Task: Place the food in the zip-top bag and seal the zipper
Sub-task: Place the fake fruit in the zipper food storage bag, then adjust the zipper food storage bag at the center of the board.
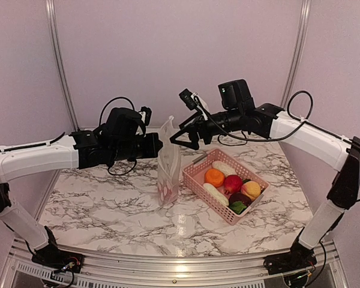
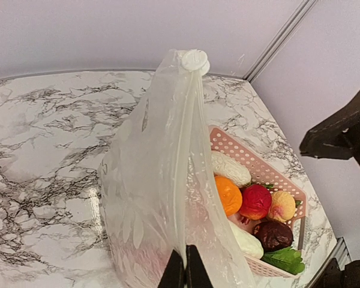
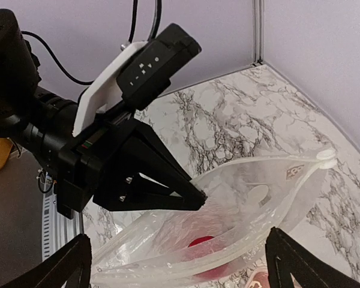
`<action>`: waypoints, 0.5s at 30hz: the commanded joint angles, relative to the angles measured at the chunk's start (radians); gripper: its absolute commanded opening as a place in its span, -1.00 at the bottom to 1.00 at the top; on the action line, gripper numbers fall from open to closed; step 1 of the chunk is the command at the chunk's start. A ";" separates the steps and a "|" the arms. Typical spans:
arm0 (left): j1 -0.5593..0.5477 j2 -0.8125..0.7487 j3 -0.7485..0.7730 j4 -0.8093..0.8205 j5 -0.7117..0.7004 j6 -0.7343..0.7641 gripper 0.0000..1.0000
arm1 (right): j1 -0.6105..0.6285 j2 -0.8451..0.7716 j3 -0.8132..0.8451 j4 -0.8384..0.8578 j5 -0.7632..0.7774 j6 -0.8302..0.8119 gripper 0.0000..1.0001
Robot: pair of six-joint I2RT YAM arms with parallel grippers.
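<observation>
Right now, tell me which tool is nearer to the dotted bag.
Left. The left tool is shut on the bag's edge, holding it upright. The right tool is open close by the bag's top, not gripping it.

Top camera: high behind me, distant, facing the pale rear wall point(image 1: 180, 54). Left wrist camera: close, sighting past my left gripper point(image 2: 185, 267) along the transparent dotted plastic bag point(image 2: 162, 180). Right wrist camera: opposite side, same bag.
</observation>
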 commanded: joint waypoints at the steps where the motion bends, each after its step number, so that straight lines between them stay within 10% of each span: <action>1: 0.001 -0.026 0.004 -0.072 -0.097 0.070 -1.00 | 0.000 -0.057 -0.051 0.005 0.092 -0.089 0.90; 15: 0.002 -0.080 -0.023 -0.069 -0.078 0.109 -1.00 | -0.088 -0.002 -0.067 0.025 -0.032 -0.011 0.23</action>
